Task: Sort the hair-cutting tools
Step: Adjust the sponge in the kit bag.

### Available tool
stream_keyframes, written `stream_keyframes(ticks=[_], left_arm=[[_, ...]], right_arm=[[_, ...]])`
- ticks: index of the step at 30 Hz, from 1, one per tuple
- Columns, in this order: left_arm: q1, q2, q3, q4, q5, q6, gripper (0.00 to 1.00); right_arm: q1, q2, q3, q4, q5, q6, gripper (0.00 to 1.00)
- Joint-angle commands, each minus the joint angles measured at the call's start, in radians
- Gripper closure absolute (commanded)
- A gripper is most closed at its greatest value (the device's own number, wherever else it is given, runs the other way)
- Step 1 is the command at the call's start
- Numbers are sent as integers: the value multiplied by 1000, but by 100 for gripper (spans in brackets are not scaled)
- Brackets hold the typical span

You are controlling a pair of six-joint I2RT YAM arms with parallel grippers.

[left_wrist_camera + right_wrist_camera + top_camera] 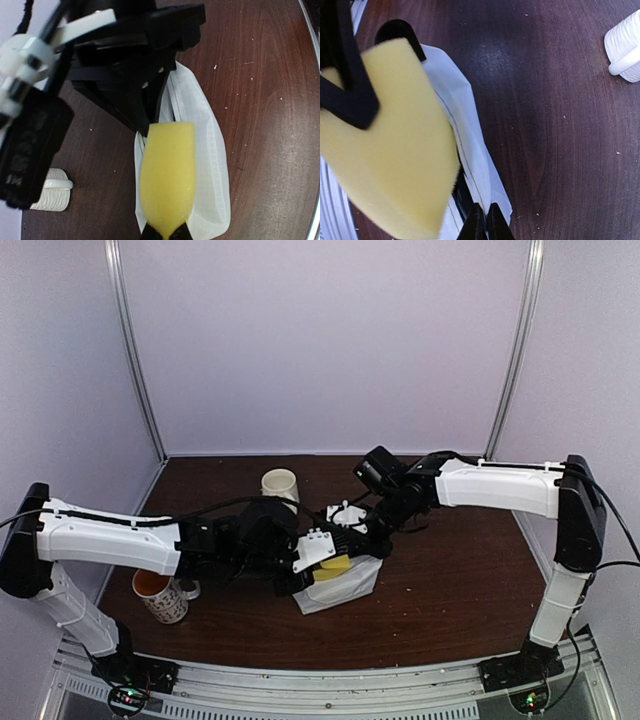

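Items on the tabletop, by kind and number.

- Claws: two, the left claw and the right claw.
- Yellow sponge block: one, at the left claw's tips.
- White zip pouch: one, beneath both claws.
- Cups: two, a ribbed cream cup beyond the left claw and a patterned mug well to the left of it, beside its arm.
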Motion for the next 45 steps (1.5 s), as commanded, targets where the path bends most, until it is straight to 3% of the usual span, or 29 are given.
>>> stream_keyframes(ticks=[1,13,19,26,34,39,45], left_arm=[[-22,57,65,46,-86,93,100],[-34,297,211,-53,-189,140,100],[-34,299,188,-50,-172,145,100],[-39,191,72,188,-264,206,100],[-65,219,85,270,-304,316,100],[-97,210,73,311,-257,365,100],[-153,245,58,432,-380,467,100]], right_arm=[[-2,-7,84,-142,-129,33,96],[-15,10,112,-198,-245,65,96],[-44,15,113,-227,-315,46,96],[-58,45,148,-282,-379,21,96],[-85,53,185,-309,-439,52,95],[-89,52,174,-305,-459,53,95],[-97,63,185,-305,-504,78,95]])
